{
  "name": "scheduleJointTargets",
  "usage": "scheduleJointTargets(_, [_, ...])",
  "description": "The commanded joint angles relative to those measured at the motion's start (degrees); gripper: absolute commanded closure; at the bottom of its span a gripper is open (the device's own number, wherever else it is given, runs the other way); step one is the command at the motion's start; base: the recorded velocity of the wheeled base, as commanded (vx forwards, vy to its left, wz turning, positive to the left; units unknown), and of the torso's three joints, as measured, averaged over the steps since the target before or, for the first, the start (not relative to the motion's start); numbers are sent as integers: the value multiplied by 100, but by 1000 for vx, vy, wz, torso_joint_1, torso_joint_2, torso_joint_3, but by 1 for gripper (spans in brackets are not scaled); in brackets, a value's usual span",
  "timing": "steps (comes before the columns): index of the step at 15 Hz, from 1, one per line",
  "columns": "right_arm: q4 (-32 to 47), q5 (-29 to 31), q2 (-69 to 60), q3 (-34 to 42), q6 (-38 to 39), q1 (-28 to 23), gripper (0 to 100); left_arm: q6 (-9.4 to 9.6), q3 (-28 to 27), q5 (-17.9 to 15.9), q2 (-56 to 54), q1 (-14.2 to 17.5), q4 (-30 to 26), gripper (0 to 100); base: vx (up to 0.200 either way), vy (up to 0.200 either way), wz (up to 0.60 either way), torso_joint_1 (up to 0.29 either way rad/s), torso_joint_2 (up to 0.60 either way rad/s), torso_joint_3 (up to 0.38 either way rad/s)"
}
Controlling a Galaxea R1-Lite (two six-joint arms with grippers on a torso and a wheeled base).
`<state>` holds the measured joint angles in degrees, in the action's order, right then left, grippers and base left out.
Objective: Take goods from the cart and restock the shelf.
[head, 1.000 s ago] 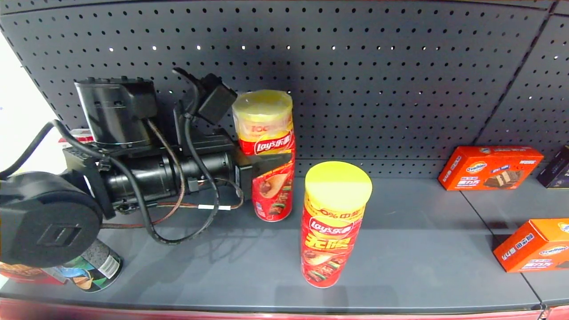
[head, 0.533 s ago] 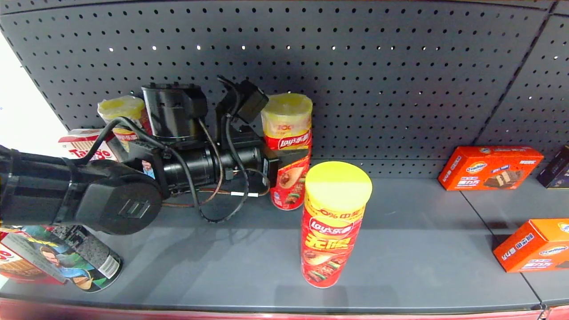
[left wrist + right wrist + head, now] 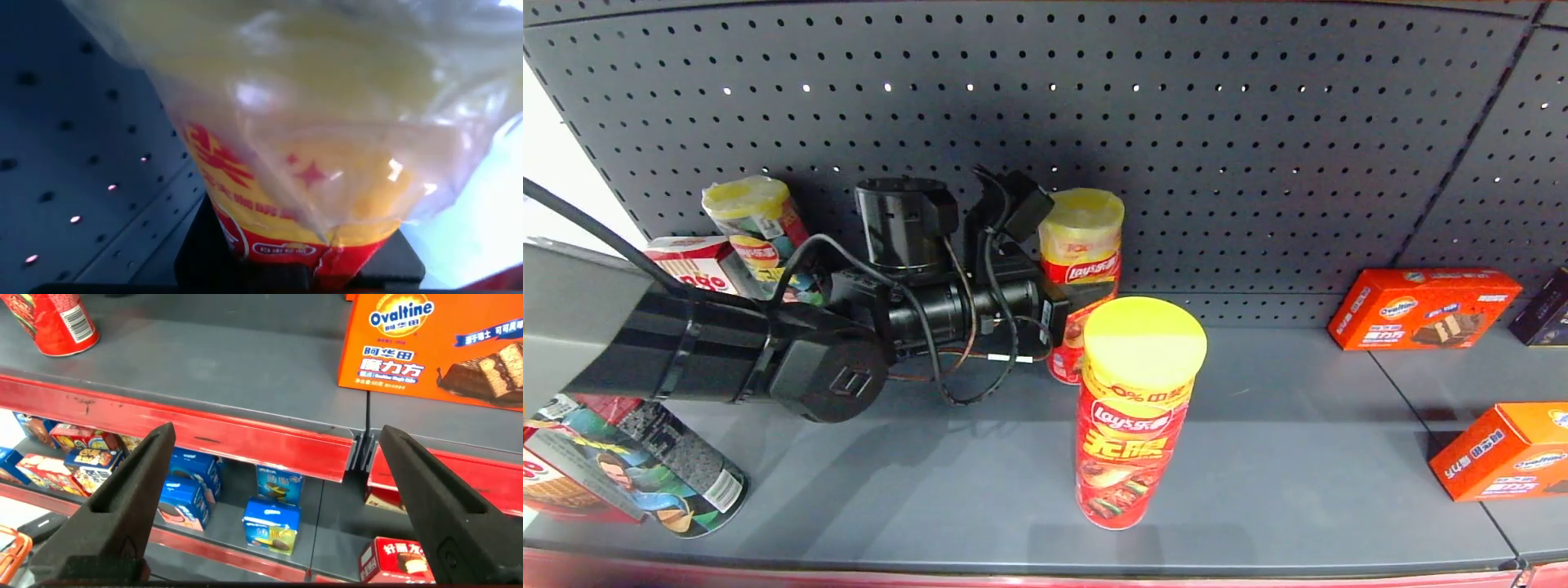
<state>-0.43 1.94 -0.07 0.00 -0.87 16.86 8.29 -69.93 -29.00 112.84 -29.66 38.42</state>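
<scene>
A red chips can with a yellow lid (image 3: 1085,237) stands upright at the back of the grey shelf (image 3: 1282,457), close to the pegboard. My left gripper (image 3: 1073,314) is shut on its middle, with the arm coming in from the left. The left wrist view has the same can (image 3: 327,171) up close, its lid under clear wrap. A second, identical chips can (image 3: 1137,408) stands in front and slightly right, hiding the held can's base. My right gripper (image 3: 282,514) hangs open and empty in front of the shelf's red front edge (image 3: 245,416).
At the shelf's left stand a tilted can with a yellow lid (image 3: 756,224), a red-and-white box (image 3: 698,265), a dark can (image 3: 678,474) and another box (image 3: 560,482). Orange boxes (image 3: 1421,306) (image 3: 1499,449) lie at the right. Blue and red boxes (image 3: 270,506) stand on the lower shelf.
My left arm has carried the chips can to the right and deeper toward the pegboard, ending behind the front can. The goods at the far left came into sight.
</scene>
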Motion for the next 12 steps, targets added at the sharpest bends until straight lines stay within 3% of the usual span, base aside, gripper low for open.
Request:
scheduleJointTargets(1, [-1,0,7,0,-1,10,0,6,-21,0,160,-22,16,100,0,0,0,0,0,0])
scheduleJointTargets(2, [-1,0,7,0,-1,2,0,6,-12,0,177,-31,16,100,0,0,0,0,0,0])
scheduleJointTargets(3, [-1,0,7,0,-1,2,0,6,-4,9,204,-40,16,0,0,0,0,0,0,0])
scheduleJointTargets(8, [-1,0,7,0,-1,2,0,-3,172,79,-174,4,16,0,0,0,0,0,0,0])
scheduleJointTargets(12, [-1,0,7,0,-1,2,0,-12,1025,492,-886,-14,16,0,0,0,0,0,0,0])
